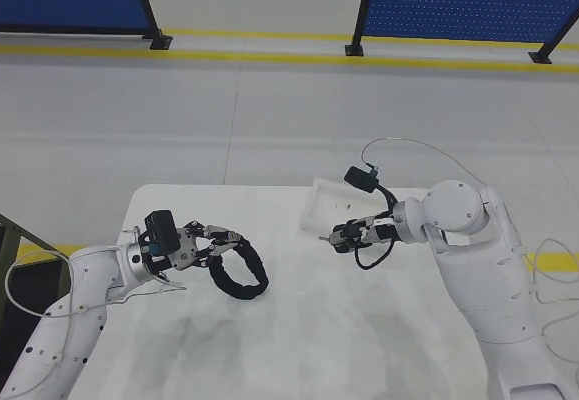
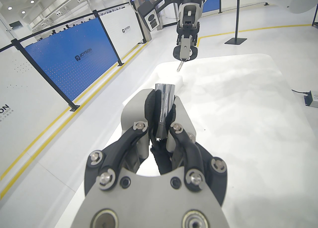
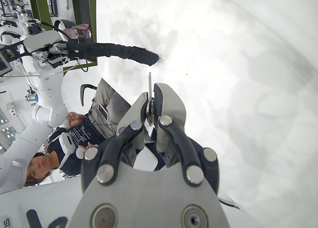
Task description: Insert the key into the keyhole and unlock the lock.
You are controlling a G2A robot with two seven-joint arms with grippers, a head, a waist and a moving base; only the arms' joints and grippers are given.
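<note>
Left tool (image 2: 161, 108) clamping lock (image 2: 164, 100) by chrome barrel, free end pointing toward right arm. Black sleeved cable loop (image 1: 244, 275) drooping toward bench (image 1: 369, 330); cannot tell if touching.
Right tool (image 3: 151, 95) pinching key (image 3: 149, 82) by head, blade pointing at lock.
Key and barrel sitting well apart, long axes lying at a clear angle, tip facing barrel end.
Judging: gap needing closing, axes needing lining up.

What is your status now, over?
Left pincer shut on lock. Right pincer shut on key. Key not yet in lock, nothing between them.
</note>
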